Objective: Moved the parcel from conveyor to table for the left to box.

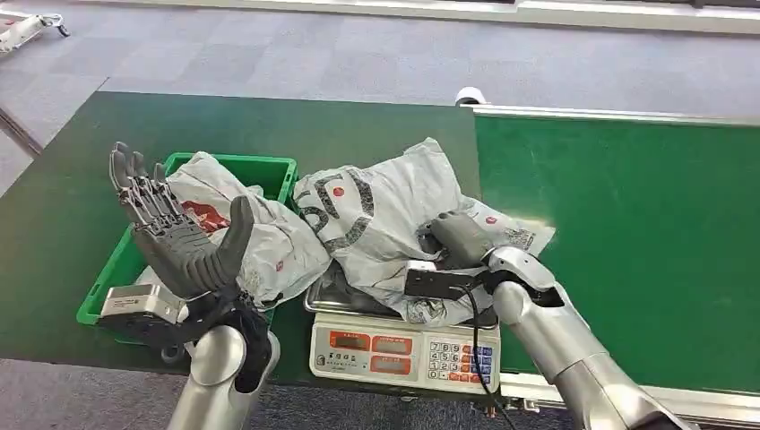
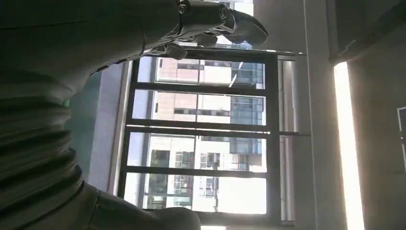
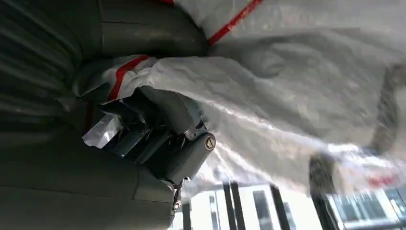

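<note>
Look at the scale (image 1: 405,348) at the near edge of the surface (image 1: 54,215). You will use it to find everything else.

The parcel (image 1: 381,219) is a big, crinkled grey bag with dark letters and small red dots. It lies on top of the scale's metal pan and spills over the pan's far side.

Your right hand (image 1: 457,237) is on the right part of the parcel, above the scale. Its fingers (image 3: 167,139) are curled tight into the grey plastic, so it is gripping the parcel. In the right wrist view you can see the bag bunched around them, with a red stripe on it.

Your left hand (image 1: 175,228) is up in the air to the left of the scale. Its fingers are spread apart and pointing up, and it holds nothing.

A green box (image 1: 278,170) sits just left of the scale. Another grey bag (image 1: 260,237) lies in it, behind your left hand, and its edge touches the parcel.

The bright green belt (image 1: 627,233) runs to the right of the scale, past your right arm.
</note>
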Robot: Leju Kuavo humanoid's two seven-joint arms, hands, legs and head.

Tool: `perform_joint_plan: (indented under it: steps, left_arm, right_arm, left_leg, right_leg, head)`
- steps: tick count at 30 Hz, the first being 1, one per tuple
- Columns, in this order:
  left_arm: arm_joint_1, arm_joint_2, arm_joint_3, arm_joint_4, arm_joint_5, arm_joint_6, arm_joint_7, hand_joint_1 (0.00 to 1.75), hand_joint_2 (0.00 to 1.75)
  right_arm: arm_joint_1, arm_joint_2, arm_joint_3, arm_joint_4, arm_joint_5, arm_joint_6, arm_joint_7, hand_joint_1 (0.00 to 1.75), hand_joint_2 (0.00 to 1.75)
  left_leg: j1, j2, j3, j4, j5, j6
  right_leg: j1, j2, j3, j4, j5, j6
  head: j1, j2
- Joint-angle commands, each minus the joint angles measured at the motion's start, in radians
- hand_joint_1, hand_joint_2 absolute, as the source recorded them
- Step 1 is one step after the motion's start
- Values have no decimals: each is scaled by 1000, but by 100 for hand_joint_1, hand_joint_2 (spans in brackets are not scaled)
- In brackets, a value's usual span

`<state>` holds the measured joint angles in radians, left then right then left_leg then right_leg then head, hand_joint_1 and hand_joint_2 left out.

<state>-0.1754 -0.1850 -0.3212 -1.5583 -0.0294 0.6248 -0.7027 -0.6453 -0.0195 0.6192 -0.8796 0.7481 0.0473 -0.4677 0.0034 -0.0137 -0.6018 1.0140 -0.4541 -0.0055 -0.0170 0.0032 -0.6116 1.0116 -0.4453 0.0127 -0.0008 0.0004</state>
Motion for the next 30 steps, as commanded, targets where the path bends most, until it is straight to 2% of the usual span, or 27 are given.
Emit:
perform_joint_plan:
  steps: [1, 3, 7, 9, 10, 12, 13, 14, 18, 21, 24, 25, 26, 27, 28, 29, 30]
  left_arm:
    - [-17, 11, 8, 80, 3, -24, 5, 0, 175]
    - [-18, 10, 10, 81, 3, -28, 5, 0, 175]
    - [-29, 4, 11, 98, 2, -40, 5, 0, 175]
    - [-30, 5, 9, 101, 1, -38, 5, 0, 175]
    - [-29, 1, 11, 104, 7, -42, 5, 0, 175]
    - [-29, 1, 11, 104, 7, -42, 5, 0, 175]
    - [-34, -4, 12, 112, 10, -44, 5, 0, 175]
    - [-33, -4, 13, 112, 10, -44, 5, 0, 175]
    - [-33, -4, 13, 112, 10, -44, 5, 0, 175]
    - [-33, -1, 17, 109, 7, -39, 5, 0, 175]
    - [-29, 0, 23, 111, 14, -50, 5, 0, 175]
    - [-23, -7, 34, 117, 23, -79, 5, 0, 175]
    - [-23, -11, 37, 122, 24, -87, 5, 0, 175]
    - [-23, -17, 44, 137, 23, -106, 5, 0, 175]
    - [-24, -17, 41, 149, 18, -115, 5, 0, 175]
    - [-33, -15, 28, 180, 0, -109, 5, 0, 175]
    - [-33, -15, 28, 180, 0, -109, 5, 0, 175]
  right_arm:
    - [-27, -51, 32, 120, -94, -67, -15, 0, 175]
    - [-10, -56, 17, 75, -118, -81, -47, 0, 175]
    - [87, -77, -83, -124, -285, -72, -154, 0, 175]
    - [107, -80, -101, -161, -312, -71, -163, 0, 175]
    - [146, -62, -162, -218, -378, -117, -210, 0, 175]
    - [146, -62, -162, -218, -378, -117, -210, 0, 175]
    - [182, -64, -186, -270, -396, -144, -221, 0, 175]
    - [207, -58, -214, -302, -422, -166, -227, 0, 0]
    - [207, -58, -214, -302, -422, -166, -227, 0, 0]
    - [254, -61, -253, -366, -486, -152, -230, 0, 0]
    - [289, -67, -289, -422, -506, -195, -230, 0, 0]
    - [332, -65, -336, -484, -529, -280, -230, 0, 0]
    - [351, -70, -352, -508, -539, -299, -230, 0, 0]
    - [383, -62, -386, -544, -534, -407, -230, 0, 0]
    - [405, -59, -409, -572, -550, -462, -230, 0, 0]
    - [461, -65, -440, -634, -570, -541, -230, 0, 175]
    - [461, -65, -440, -634, -570, -541, -230, 0, 175]
  left_leg:
    - [0, -2, 3, -2, 1, 0]
    - [0, -1, 3, -2, 0, 0]
    - [1, -2, 2, -1, 1, 0]
    - [0, -3, 2, -1, 0, 0]
    - [0, -2, 2, -1, 0, 0]
    - [1, -1, 3, -2, 0, 0]
    - [0, -1, 2, -1, 0, 0]
    - [0, -2, 2, -1, 0, 0]
    - [0, -1, 2, -1, 0, 0]
    - [1, 2, 6, -4, 0, 0]
    - [0, -1, 2, -1, 0, 0]
    - [0, -1, 2, -1, 0, 0]
    - [0, -2, 4, -2, 0, 0]
    - [0, -2, 2, -2, 0, 0]
    - [0, -1, 2, -1, 0, 0]
    - [1, -4, 3, -2, 0, 0]
    - [0, -3, 3, -2, 0, 0]
  right_leg:
    - [0, -3, 4, -2, 0, -1]
    - [0, -2, 4, -2, 0, -1]
    - [1, -3, 3, -2, 0, -1]
    - [1, -4, 3, -2, -1, -1]
    - [0, -3, 2, -1, -1, -1]
    - [1, -3, 3, -2, -1, -1]
    - [1, -2, 2, -1, -1, -1]
    - [0, -2, 2, -1, -1, 0]
    - [0, -3, 2, -2, -1, -1]
    - [2, -1, 7, -5, 0, -2]
    - [1, -2, 2, -1, -1, -1]
    - [1, -3, 2, -2, -1, -1]
    - [1, -4, 5, -3, -1, -1]
    - [1, -4, 3, -2, -1, -1]
    - [0, -2, 2, -1, -1, 0]
    - [1, -6, 5, -3, -2, -1]
    - [0, -5, 3, -2, -1, -1]
  head:
    - [0, 0]
    - [0, 0]
    - [0, 0]
    - [0, 0]
    - [0, 0]
    - [0, 0]
    - [0, 0]
    - [0, 0]
    - [0, 0]
    - [0, 0]
    - [0, 0]
    - [0, 0]
    - [0, 0]
    - [0, 0]
    - [0, 0]
    - [0, 0]
    - [0, 0]
